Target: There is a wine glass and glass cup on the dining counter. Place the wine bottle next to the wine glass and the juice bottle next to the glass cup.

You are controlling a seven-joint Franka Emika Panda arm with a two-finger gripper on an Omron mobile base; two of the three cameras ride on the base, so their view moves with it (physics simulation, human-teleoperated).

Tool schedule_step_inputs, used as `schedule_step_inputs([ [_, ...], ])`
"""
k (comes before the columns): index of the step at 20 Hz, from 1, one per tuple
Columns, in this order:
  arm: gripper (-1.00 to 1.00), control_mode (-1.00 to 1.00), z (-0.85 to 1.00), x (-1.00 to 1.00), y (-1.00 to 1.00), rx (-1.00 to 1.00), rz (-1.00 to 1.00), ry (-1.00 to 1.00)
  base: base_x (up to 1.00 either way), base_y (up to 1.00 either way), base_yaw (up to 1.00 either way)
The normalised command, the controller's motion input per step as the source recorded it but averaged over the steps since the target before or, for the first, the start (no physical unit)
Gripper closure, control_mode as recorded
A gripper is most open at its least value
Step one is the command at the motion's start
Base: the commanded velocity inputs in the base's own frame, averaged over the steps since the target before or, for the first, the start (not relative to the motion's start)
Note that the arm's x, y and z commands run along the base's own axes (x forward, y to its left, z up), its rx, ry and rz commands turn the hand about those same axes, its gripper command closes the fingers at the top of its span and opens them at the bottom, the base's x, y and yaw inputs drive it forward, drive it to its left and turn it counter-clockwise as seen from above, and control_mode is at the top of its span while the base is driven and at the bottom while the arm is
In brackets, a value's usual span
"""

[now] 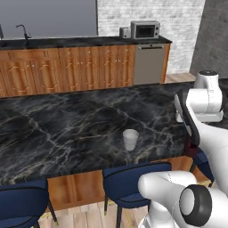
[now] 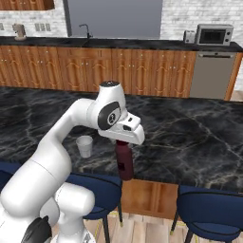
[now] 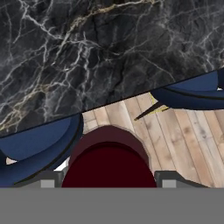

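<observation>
My gripper [image 2: 122, 142] is shut on the top of the juice bottle [image 2: 125, 162], a dark maroon bottle that hangs upright just past the near edge of the dining counter [image 2: 190, 133]. In the hand view the bottle's round top [image 3: 108, 159] sits between my fingertips [image 3: 49, 179], over a stool and the wood floor. A sliver of the bottle [image 1: 192, 149] shows behind my arm. The glass cup [image 1: 130, 139], a whitish tumbler, stands near the counter's front edge, left of the bottle [image 2: 85, 145]. The wine glass and the wine bottle are out of view.
Blue stools [image 1: 133, 180] [image 2: 209, 209] are tucked under the counter's near edge, right below the bottle. Behind the counter runs a wood cabinet row with a sink [image 2: 87, 33], a dishwasher [image 1: 149, 63], a microwave [image 1: 145, 30] and a toaster [image 1: 125, 32].
</observation>
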Motion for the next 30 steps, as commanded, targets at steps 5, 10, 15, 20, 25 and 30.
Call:
schedule_step_inputs([
  [5, 1.00, 1.00, 0.00, 0.00, 0.00, 0.00, 0.00, 0.00, 0.01, 0.00, 0.00],
  [10, 1.00, 1.00, 0.00, 0.00, 0.00, 0.00, 0.00, 0.00, 0.07, 0.00, 0.04],
  [15, 1.00, -1.00, 0.06, 0.17, 0.00, 0.07, 0.24, 0.00, 0.03, 0.00, 0.03],
  [20, 1.00, -1.00, 0.08, 0.33, 0.04, 0.16, 0.42, 0.00, 0.00, 0.00, 0.00],
  [25, 1.00, -1.00, 0.05, 0.32, 0.07, 0.16, 0.42, 0.01, 0.00, 0.00, 0.00],
  [30, 1.00, -1.00, 0.00, 0.34, 0.15, 0.08, 0.31, 0.00, 0.00, 0.00, 0.00],
])
